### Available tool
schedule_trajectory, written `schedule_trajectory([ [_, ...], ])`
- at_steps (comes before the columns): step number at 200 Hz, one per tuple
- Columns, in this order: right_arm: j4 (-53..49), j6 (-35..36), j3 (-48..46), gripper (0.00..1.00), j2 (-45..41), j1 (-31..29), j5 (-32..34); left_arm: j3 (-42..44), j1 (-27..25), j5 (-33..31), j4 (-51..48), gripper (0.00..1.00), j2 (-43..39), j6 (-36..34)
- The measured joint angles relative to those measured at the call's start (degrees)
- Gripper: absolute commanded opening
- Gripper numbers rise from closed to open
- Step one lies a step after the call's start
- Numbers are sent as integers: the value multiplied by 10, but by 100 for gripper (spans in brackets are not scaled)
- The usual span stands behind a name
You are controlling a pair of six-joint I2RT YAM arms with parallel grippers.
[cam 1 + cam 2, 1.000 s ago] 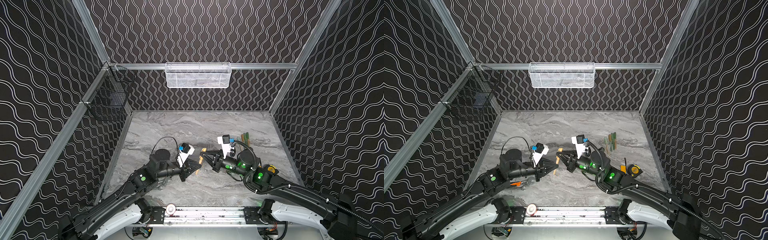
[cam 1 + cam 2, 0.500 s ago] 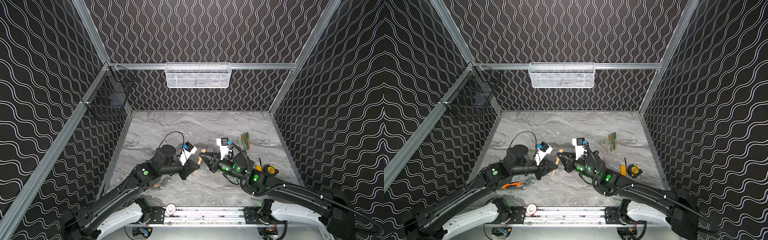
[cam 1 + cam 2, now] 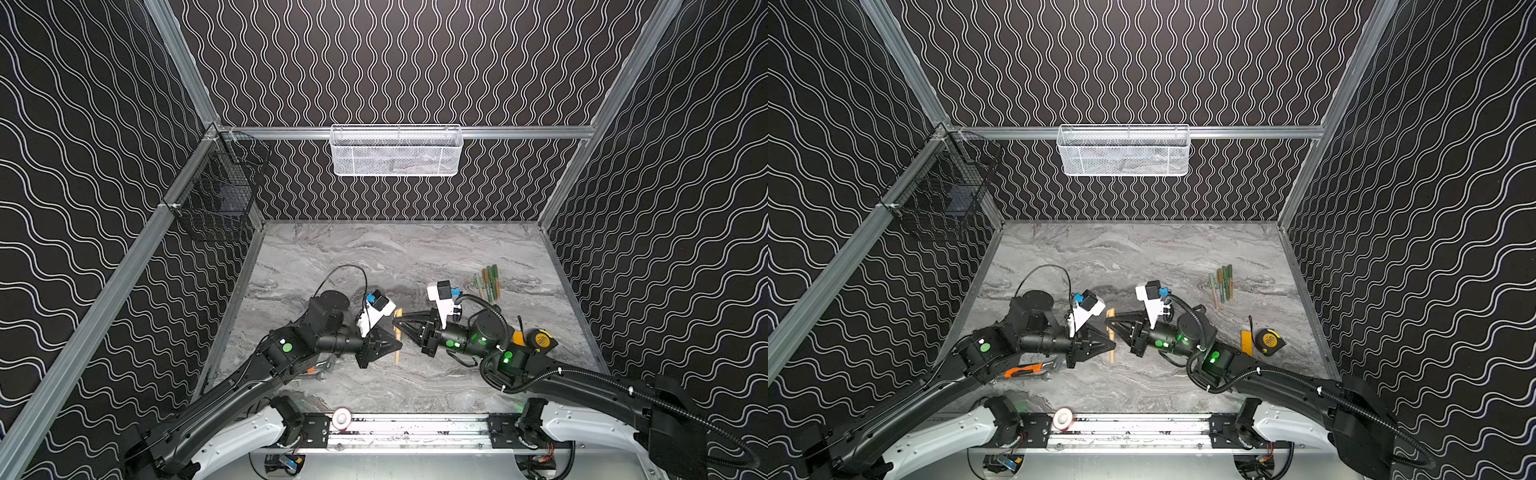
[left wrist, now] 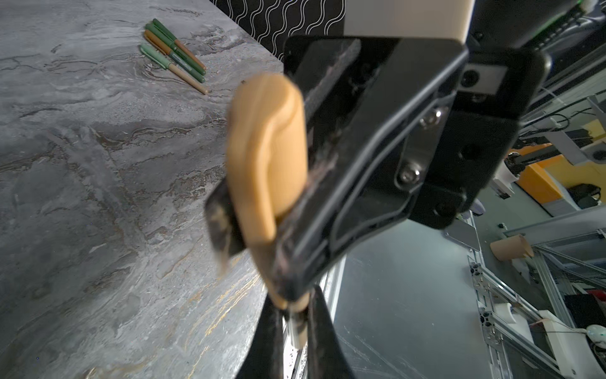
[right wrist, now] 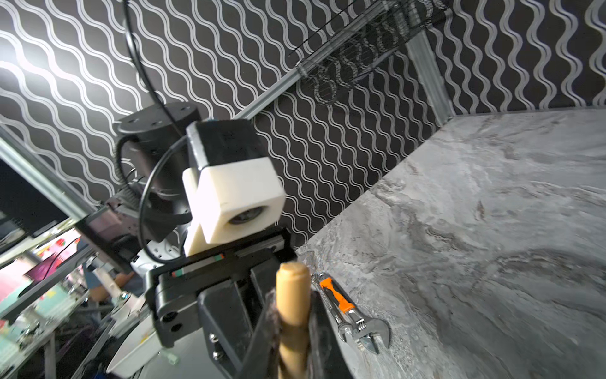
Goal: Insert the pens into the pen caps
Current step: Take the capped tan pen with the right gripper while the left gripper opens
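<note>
Over the middle of the table my left gripper (image 3: pixel 401 343) (image 4: pixel 295 323) is shut on a tan pen (image 3: pixel 397 356) (image 3: pixel 1112 358). My right gripper (image 3: pixel 395 322) (image 5: pixel 292 316) faces it, shut on a tan pen cap (image 4: pixel 265 157) (image 5: pixel 292 279) with a clip. Pen and cap stand in one line, nearly upright, and the pen meets the cap's mouth. The right fingers (image 4: pixel 328 203) hide the joint itself. Several capped green and tan pens (image 3: pixel 488 282) (image 3: pixel 1223 282) (image 4: pixel 173 54) lie side by side at the back right.
An orange-handled wrench (image 3: pixel 1025 370) (image 5: pixel 341 302) lies under my left arm. A yellow tape measure (image 3: pixel 540 340) and a flat orange-yellow block (image 3: pixel 1246 341) lie beside my right arm. A white mesh basket (image 3: pixel 397 151) hangs on the back wall, a black wire basket (image 3: pixel 216 199) on the left wall.
Both grippers have closed in on each other, the left moving right and the right moving left. Pen and cap, together before, still meet in one line.
</note>
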State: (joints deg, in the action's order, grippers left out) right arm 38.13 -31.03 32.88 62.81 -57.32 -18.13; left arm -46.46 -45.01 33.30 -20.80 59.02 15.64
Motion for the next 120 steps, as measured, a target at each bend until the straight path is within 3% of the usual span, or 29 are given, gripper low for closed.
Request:
schedule_trajectory([
  [104, -70, -30, 43, 0, -10, -5, 110, 0, 1, -48, 52, 0, -12, 14],
  [120, -76, -28, 53, 0, -18, -2, 127, 0, 1, -55, 85, 12, -13, 14],
])
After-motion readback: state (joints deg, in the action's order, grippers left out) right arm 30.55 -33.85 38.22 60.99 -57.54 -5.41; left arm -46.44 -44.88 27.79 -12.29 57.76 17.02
